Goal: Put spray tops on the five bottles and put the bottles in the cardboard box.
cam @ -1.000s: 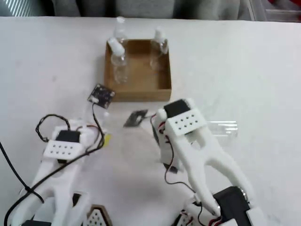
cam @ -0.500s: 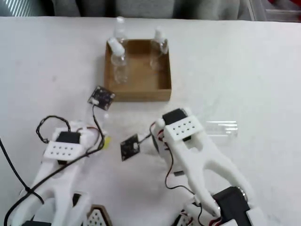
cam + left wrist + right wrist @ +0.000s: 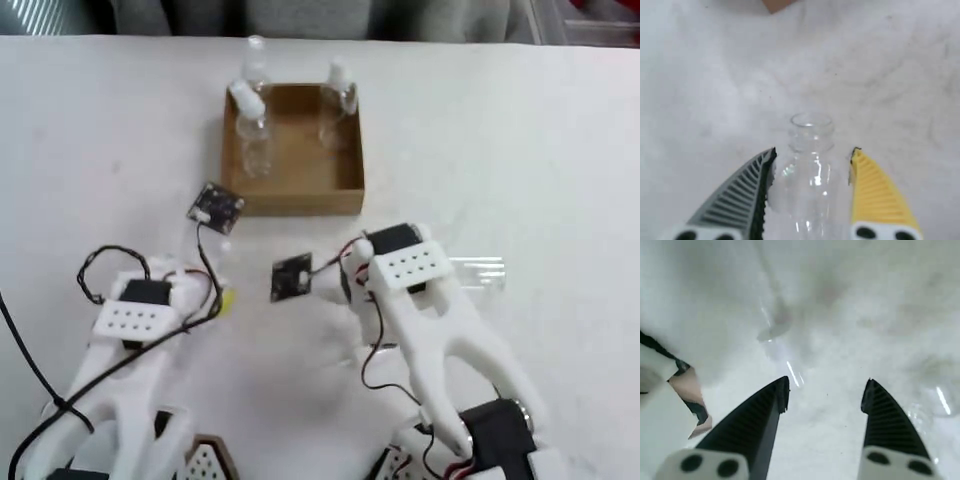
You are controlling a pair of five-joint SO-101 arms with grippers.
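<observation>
My left gripper (image 3: 813, 152) is shut on a clear bottle (image 3: 811, 131) with an open, capless neck, held between the grey finger (image 3: 752, 187) and the yellow finger (image 3: 875, 192). In the high view the left arm (image 3: 135, 315) is at the lower left. My right gripper (image 3: 826, 387) hangs open over the table with nothing between its black fingers. Just beyond them lies a clear spray top (image 3: 774, 331) with its thin tube. The cardboard box (image 3: 300, 195) holds three capped bottles (image 3: 253, 130) (image 3: 338, 100). One bottle (image 3: 256, 58) stands in its back left corner.
Another clear bottle (image 3: 472, 272) lies on its side to the right of the right arm (image 3: 405, 265); part of it shows beside the right fingers (image 3: 940, 407). Loose black cables (image 3: 100, 265) loop beside the left arm. The table's far right is bare white.
The right arm has shifted to the right and its wrist has swung: its small camera board dropped toward the front, then came back up. The left arm has stayed still with its bottle.
</observation>
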